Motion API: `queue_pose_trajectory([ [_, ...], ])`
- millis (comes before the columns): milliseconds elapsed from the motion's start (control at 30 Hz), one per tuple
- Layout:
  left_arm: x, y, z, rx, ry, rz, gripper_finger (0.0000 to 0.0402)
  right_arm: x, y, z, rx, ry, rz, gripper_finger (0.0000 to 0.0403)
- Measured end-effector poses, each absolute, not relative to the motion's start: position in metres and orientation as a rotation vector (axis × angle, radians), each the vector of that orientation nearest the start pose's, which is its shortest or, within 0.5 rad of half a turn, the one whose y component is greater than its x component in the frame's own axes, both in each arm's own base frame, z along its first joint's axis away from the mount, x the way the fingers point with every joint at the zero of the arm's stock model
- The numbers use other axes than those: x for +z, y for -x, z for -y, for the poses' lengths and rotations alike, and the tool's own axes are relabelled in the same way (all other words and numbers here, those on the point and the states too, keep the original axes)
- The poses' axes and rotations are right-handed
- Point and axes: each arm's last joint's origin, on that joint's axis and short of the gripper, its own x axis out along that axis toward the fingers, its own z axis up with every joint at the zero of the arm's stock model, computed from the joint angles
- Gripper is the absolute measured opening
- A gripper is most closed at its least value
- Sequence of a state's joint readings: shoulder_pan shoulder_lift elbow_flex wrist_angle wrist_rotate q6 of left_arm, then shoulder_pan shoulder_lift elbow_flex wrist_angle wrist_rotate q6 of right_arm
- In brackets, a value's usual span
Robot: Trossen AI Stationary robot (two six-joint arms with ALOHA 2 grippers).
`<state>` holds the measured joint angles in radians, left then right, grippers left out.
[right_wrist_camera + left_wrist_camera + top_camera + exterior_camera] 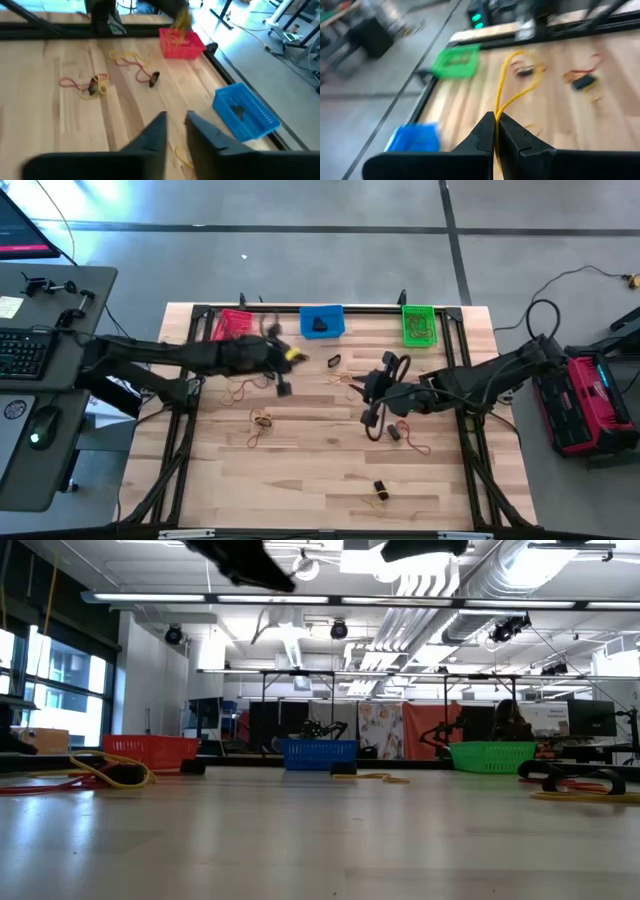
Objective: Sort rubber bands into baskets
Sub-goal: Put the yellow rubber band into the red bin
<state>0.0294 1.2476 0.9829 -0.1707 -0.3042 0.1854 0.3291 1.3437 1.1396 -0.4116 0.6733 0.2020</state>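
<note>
Already clenched, the left tool (496, 131) pinches a thin, limp yellow rubber band (512, 85), light and best held mid-strand.

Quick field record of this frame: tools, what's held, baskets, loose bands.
left tool: shut on a yellow band, raised above the table, between the red and blue baskets
right tool: slightly open, nothing seen between its fingers, mid-table
red basket: far edge, left
blue basket: far edge, middle, something dark inside
green basket: far edge, right
loose bands: yellow, red and black ones scattered on the table
</note>
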Motion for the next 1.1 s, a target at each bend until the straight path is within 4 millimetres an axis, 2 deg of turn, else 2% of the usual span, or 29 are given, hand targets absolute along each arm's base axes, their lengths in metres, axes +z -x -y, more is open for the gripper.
queue_pose_trajectory([
  [67, 0.315, -0.256, -0.026, 0.352, -0.208, -0.498, 0.0, 0.305, -0.277, -0.075, -0.387, 0.104, -0.508, 0.0018],
  [100, 0.318, -0.246, -0.031, 0.383, -0.191, -0.515, 0.0, 0.299, -0.277, -0.075, -0.385, 0.101, -0.505, 0.001],
  [267, 0.332, -0.205, -0.059, 0.602, -0.122, -0.546, 0.0, 0.275, -0.277, -0.077, -0.363, 0.039, -0.463, 0.0023],
  [433, 0.331, -0.183, -0.088, 0.749, -0.052, -0.603, 0.0, 0.259, -0.275, -0.08, -0.341, 0.018, -0.409, 0.0003],
  [600, 0.317, -0.166, -0.12, 0.891, 0.04, -0.743, 0.0, 0.249, -0.271, -0.084, -0.334, -0.008, -0.376, 0.0003],
  [800, 0.298, -0.153, -0.161, 1.03, 0.13, -0.866, 0.0, 0.248, -0.27, -0.085, -0.349, -0.01, -0.373, 0.0],
  [1100, 0.253, -0.136, -0.21, 1.088, 0.343, -1.004, 0.0, 0.248, -0.27, -0.085, -0.357, -0.008, -0.372, 0.0],
])
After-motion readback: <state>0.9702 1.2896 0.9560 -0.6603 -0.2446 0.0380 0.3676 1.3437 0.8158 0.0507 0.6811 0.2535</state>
